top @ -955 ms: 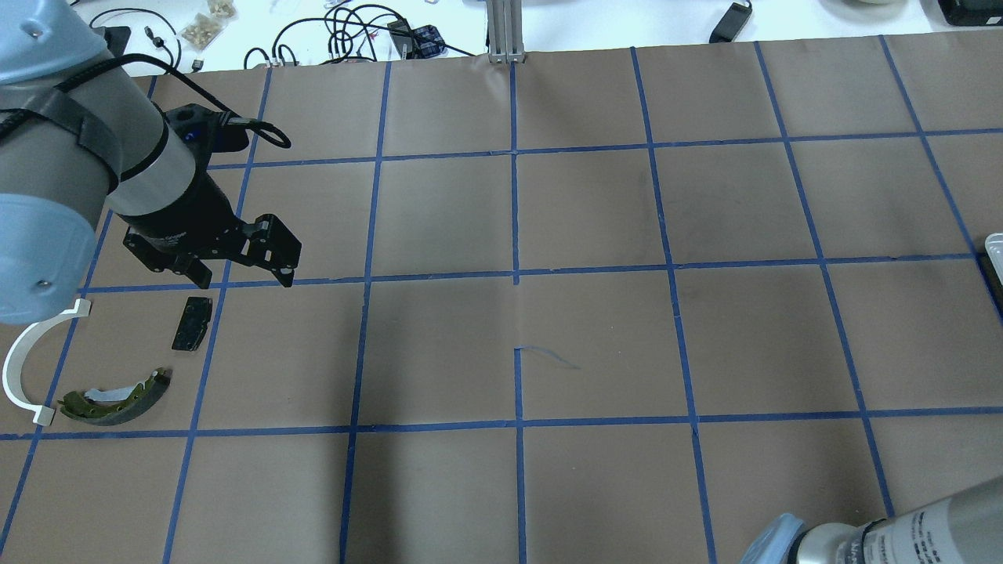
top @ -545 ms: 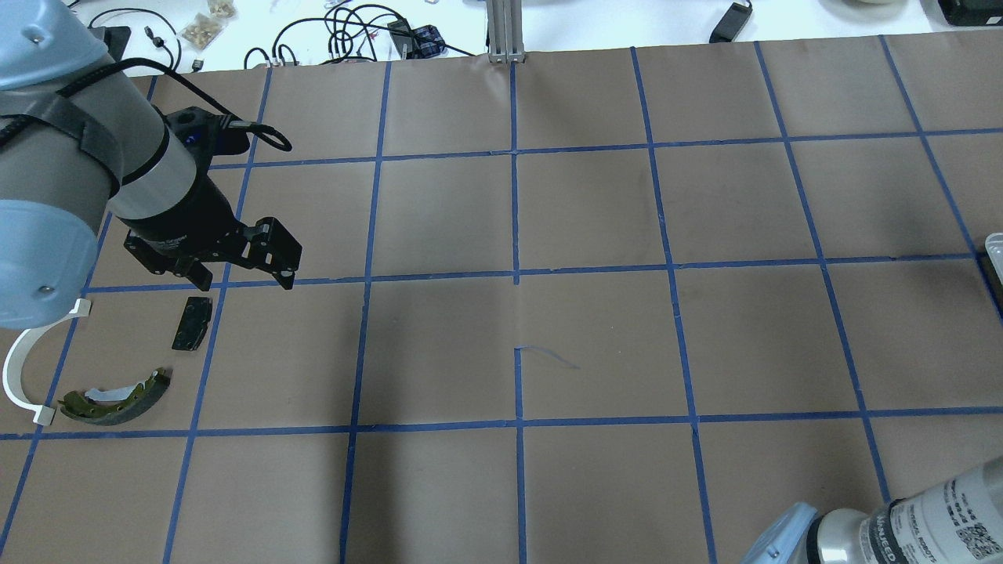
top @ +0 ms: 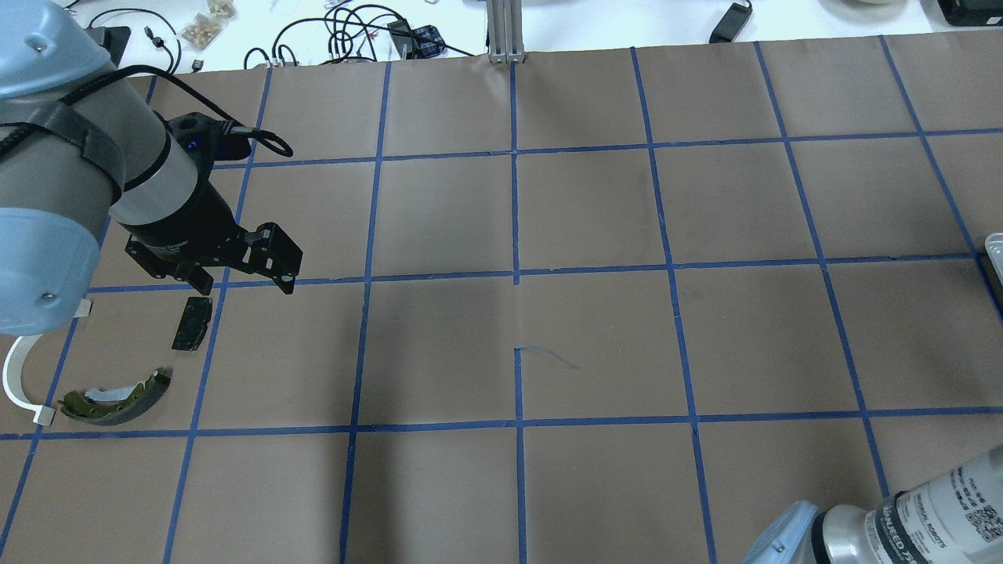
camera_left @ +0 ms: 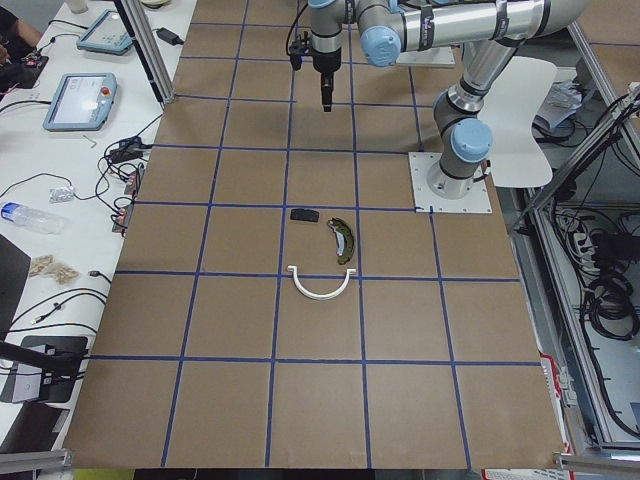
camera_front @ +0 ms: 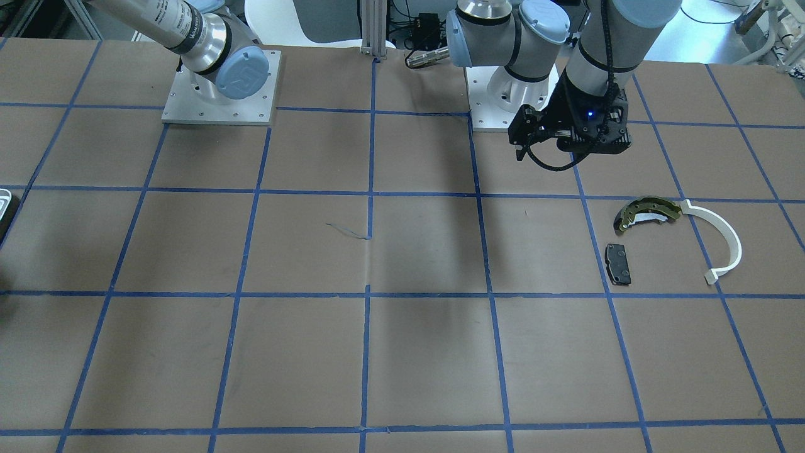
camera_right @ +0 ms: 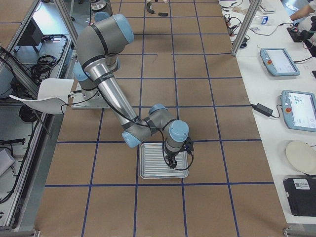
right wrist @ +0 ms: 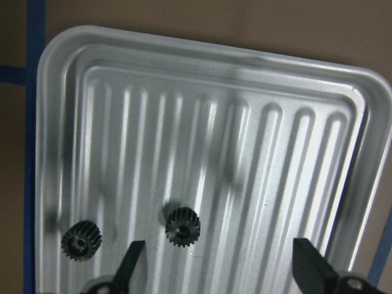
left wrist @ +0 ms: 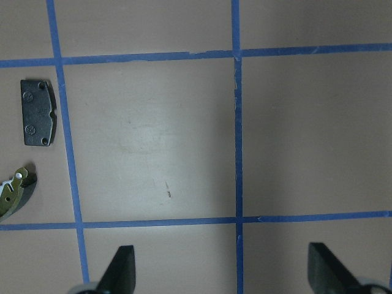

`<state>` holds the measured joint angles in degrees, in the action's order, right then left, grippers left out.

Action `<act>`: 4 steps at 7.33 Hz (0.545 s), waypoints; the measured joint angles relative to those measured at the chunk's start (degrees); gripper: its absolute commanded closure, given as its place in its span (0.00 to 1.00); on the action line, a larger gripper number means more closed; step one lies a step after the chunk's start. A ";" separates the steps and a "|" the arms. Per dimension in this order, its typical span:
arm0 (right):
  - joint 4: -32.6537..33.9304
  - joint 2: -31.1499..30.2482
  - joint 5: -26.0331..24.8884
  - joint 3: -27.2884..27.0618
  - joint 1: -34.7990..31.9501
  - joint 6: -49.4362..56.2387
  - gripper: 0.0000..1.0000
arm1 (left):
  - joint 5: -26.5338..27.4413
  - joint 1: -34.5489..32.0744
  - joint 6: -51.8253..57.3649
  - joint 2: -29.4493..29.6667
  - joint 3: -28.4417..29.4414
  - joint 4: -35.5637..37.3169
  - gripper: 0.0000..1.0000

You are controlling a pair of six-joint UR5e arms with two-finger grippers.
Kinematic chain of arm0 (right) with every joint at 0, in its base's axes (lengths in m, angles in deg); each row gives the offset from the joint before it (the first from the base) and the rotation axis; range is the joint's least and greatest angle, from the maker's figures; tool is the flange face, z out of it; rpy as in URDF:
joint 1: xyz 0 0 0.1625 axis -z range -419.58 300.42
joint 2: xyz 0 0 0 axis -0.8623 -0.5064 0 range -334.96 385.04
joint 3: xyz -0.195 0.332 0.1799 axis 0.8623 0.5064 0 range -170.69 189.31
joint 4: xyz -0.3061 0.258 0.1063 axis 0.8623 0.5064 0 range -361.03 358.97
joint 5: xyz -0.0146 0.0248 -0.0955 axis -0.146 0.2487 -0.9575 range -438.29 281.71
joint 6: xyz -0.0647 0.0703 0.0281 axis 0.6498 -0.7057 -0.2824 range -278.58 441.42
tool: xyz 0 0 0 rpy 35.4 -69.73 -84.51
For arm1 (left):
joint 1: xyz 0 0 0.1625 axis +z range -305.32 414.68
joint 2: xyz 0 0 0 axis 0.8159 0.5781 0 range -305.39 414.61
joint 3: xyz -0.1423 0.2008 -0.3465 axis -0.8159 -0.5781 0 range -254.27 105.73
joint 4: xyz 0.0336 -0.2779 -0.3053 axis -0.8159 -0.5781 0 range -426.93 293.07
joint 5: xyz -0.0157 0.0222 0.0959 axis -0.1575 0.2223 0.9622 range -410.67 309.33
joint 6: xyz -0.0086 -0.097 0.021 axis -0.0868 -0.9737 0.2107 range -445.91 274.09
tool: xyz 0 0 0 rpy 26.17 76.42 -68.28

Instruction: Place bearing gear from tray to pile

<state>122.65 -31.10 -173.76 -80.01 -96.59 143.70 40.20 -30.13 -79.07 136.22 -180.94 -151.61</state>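
Note:
The ribbed silver tray fills the right wrist view; only its corner shows at the right edge of the overhead view. Two small black bearing gears lie in it: one in the middle, one at the left. My right gripper is open and empty above the tray, the middle gear just beyond its left finger. The pile lies at the table's left: black pad, olive-gold brake shoe, white arc. My left gripper hovers open and empty just beyond the pad.
Blue tape divides the brown table cover into squares. An aluminium post stands at the far edge, with cables on the white bench behind it. Tablets lie on the side bench. The arm bases stand at the robot's edge.
The right arm's segment has slid to the right at the overhead view's bottom corner. The left arm has shifted slightly, its gripper still open above the pad.

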 measured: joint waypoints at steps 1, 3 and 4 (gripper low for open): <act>0.11 0.45 0.09 -0.40 0.00 -0.02 0.21 | -0.03 0.00 0.06 -0.04 -0.10 0.44 0.00; 0.94 0.63 0.13 -1.98 0.01 0.13 0.30 | -0.13 0.00 -0.04 -0.04 -0.24 0.98 0.00; 1.41 0.66 0.12 -2.28 0.01 0.23 0.44 | -0.10 0.00 -0.14 -0.02 -0.26 1.08 0.00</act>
<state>124.06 -30.44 -173.64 -82.29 -96.58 143.93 40.10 -30.13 -79.21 136.20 -181.20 -150.53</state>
